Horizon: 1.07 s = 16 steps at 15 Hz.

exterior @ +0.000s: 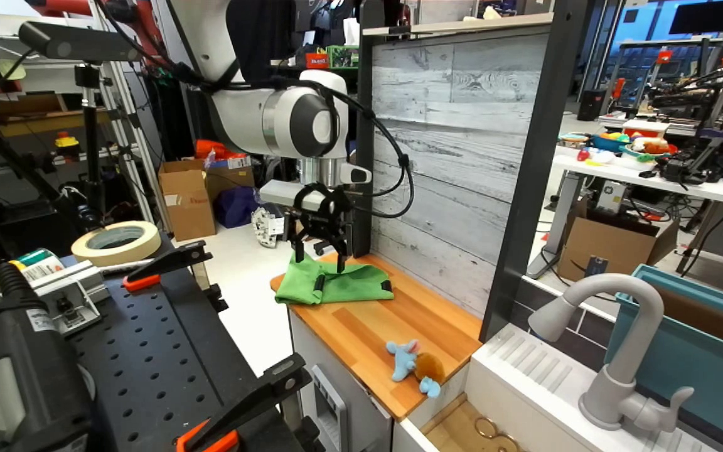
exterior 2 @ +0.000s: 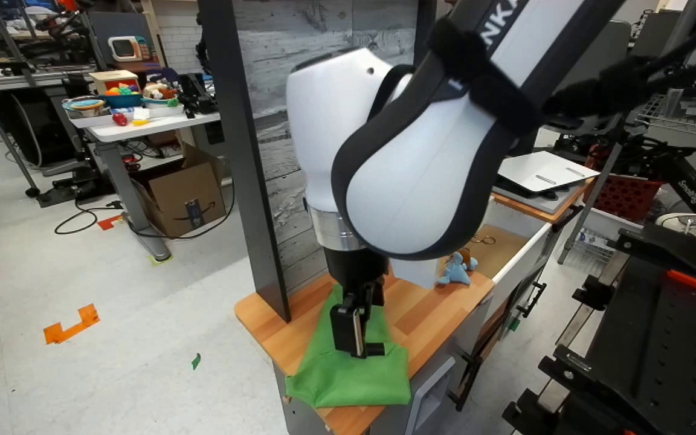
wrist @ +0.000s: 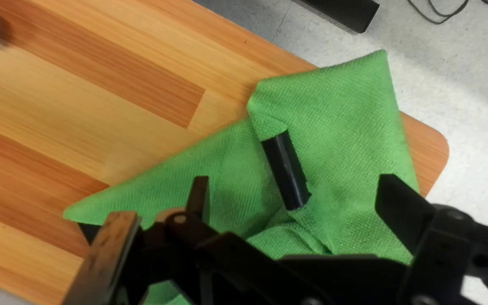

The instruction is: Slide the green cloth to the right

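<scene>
The green cloth (exterior: 361,287) lies folded and wrinkled on one end of the wooden counter (exterior: 374,329). It also shows in an exterior view (exterior 2: 348,383) and in the wrist view (wrist: 350,127). A black strip (wrist: 285,169) crosses its middle, and another dark patch shows near one corner. A cloth corner reaches past the counter edge in the wrist view. My gripper (exterior: 320,261) points down over the cloth, open, with its fingers wide apart on either side of the strip in the wrist view (wrist: 295,182). Nothing is held. I cannot tell whether the fingertips touch the cloth.
A blue and brown plush toy (exterior: 404,361) lies at the far end of the counter, near an open drawer (exterior: 455,433) with scissors. A grey wood panel (exterior: 455,157) stands along the counter's back edge. A faucet (exterior: 641,326) and a black perforated bench (exterior: 148,351) stand nearby.
</scene>
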### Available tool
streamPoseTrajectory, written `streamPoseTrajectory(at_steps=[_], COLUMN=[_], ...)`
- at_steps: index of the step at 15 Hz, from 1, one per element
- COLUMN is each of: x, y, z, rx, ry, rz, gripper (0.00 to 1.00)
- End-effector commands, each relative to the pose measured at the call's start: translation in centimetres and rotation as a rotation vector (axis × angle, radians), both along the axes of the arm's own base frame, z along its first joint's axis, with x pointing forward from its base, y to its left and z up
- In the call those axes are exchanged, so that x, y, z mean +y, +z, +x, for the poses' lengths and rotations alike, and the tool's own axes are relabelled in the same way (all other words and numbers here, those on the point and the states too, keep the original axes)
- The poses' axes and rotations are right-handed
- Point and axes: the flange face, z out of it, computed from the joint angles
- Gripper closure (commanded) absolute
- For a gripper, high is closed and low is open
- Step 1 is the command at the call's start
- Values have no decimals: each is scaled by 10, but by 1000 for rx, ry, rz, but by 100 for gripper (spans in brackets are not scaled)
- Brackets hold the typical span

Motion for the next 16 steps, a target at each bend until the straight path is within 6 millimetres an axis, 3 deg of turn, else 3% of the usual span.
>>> streamPoseTrajectory(at_steps=[1, 7, 13, 16], x=[17, 27, 15, -6], y=[-24, -53, -69, -72], z=[14, 22, 34, 46], rx=[15, 23, 61, 84], ry=[17, 23, 1, -43], rz=[6, 1, -13, -18], gripper=[0, 0, 0, 0])
